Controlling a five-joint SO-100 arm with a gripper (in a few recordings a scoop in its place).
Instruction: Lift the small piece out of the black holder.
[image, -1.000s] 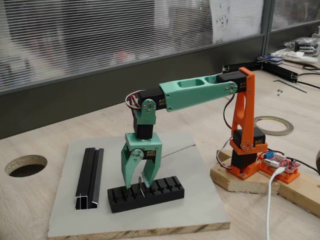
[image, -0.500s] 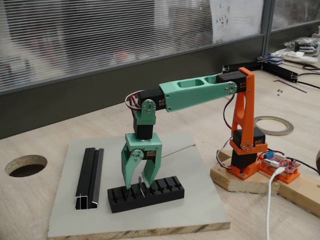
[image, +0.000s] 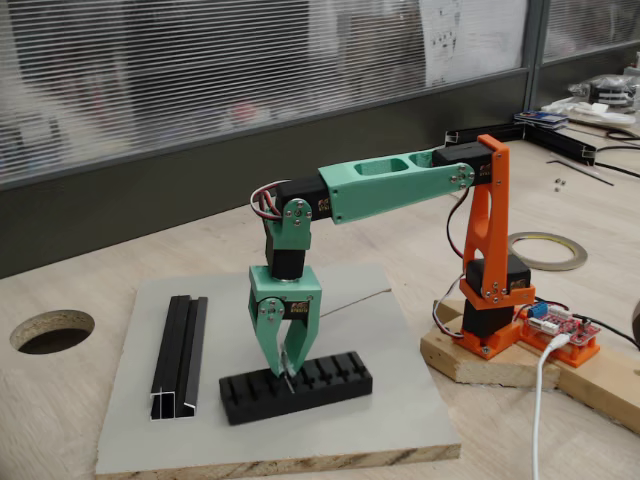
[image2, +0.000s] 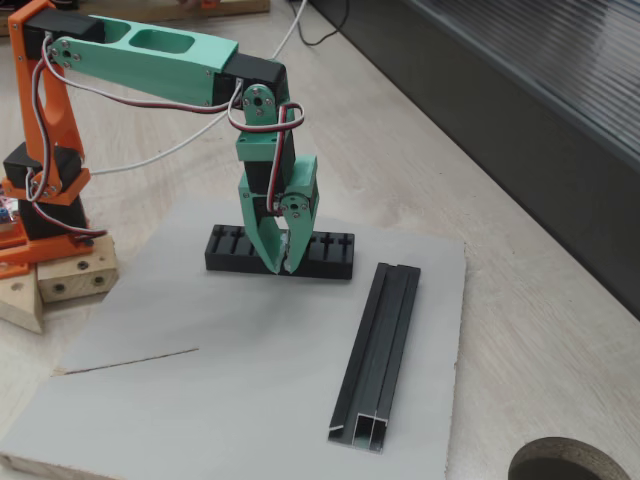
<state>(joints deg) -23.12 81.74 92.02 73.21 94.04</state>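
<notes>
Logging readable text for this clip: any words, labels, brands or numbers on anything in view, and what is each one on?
No text can be read in either fixed view.
Servo label at the arm's elbow: a small sticker, too blurred to read.
Paper sheets behind the window: printed marks, too small to read.
Red circuit board: nothing legible.
Black holder, black rail: no markings visible. Gripper servo: a small label, too blurred to read.

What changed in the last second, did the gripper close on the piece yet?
The gripper went from about half open to nearly closed at the small piece in the black holder; an actual grip is too small to confirm. The holder nudged slightly rightward. Arm posture, the black rail and the grey board stayed put.
</notes>
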